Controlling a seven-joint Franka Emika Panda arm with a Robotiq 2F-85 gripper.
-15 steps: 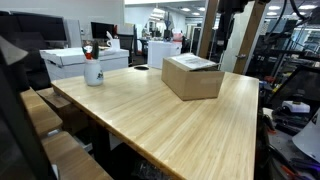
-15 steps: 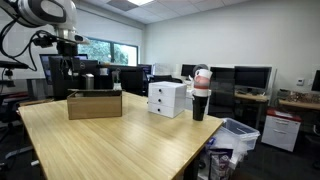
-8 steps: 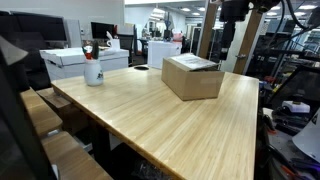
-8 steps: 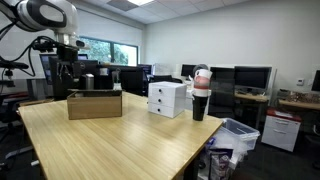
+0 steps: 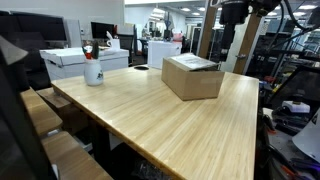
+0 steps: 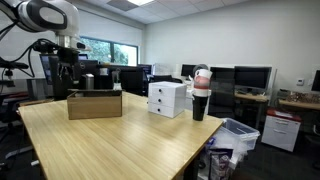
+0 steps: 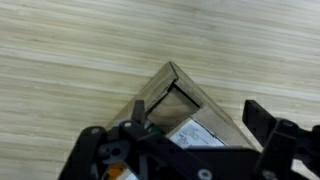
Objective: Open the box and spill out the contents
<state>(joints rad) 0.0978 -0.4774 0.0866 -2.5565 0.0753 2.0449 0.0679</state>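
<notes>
Your end effector (image 5: 229, 43) hangs released, jaws spread, at upper right in an exterior view, above the far end of the cardboard box (image 5: 192, 77), which sits on the bench (image 5: 150, 125).

In an exterior view the box (image 6: 95, 105) sits at left, open at the top.

Wrist view: a box corner (image 7: 178, 85) lies at lower centre, so you look lined up for a flap edge. The contents are partly visible.
</notes>
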